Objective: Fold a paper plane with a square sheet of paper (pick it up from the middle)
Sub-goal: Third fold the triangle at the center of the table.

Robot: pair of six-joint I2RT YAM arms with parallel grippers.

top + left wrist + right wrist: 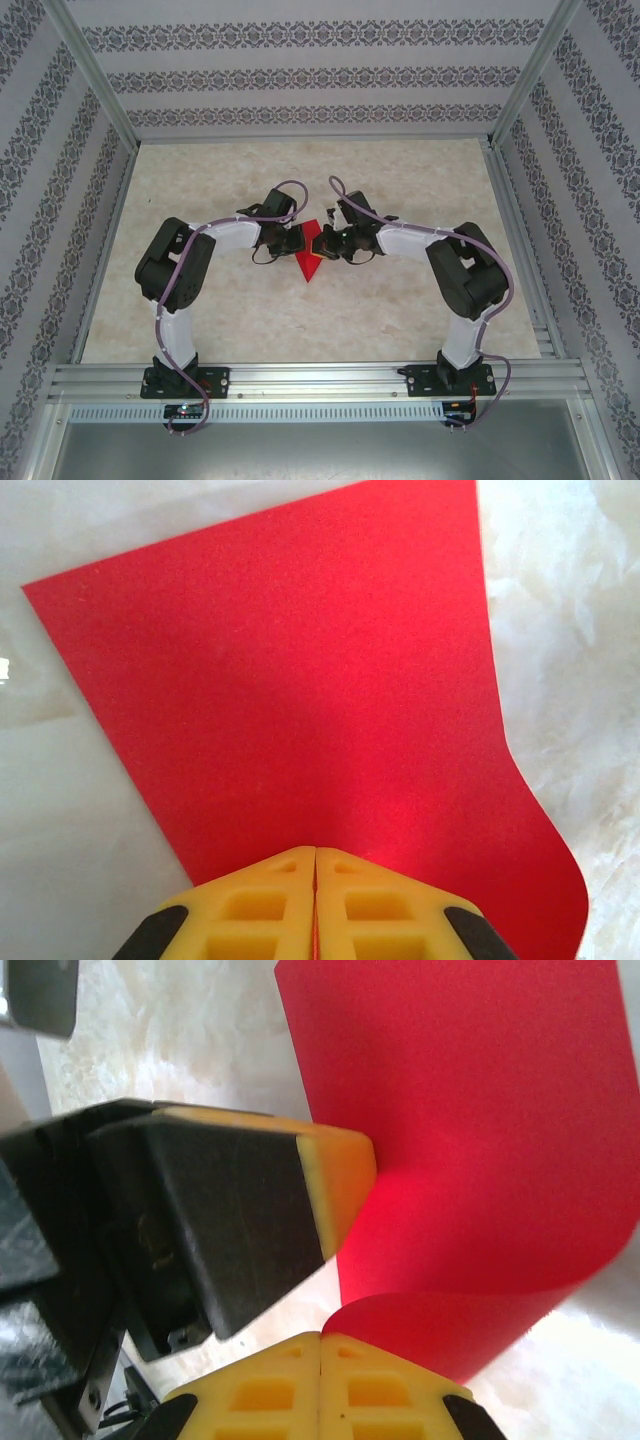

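Spreading under everything is a pale, marble-patterned table (pixel 400 190), closed in on three sides by walls of striped, flower-patterned wallpaper (pixel 300 75). Silver aluminium rails (pixel 300 378) run along the near side, where the two arm bases are bolted. Purplish cables (pixel 292 183) loop along both arms. At the middle of the table the arms bend inward and meet over the thin bright red sheet of paper (pixel 310 258), which from above reads as a triangle pointing toward the bases. The left claw (pixel 315 852) has its yellow fingers slightly apart at the sheet's near edge, with the rest spreading ahead of it (one side edge bows outward). The right claw (pixel 320 1338) is pinched closed on an edge of the sheet, which curls up and away from it. The left claw's black, yellow-tipped finger stands in front of part of that curl.
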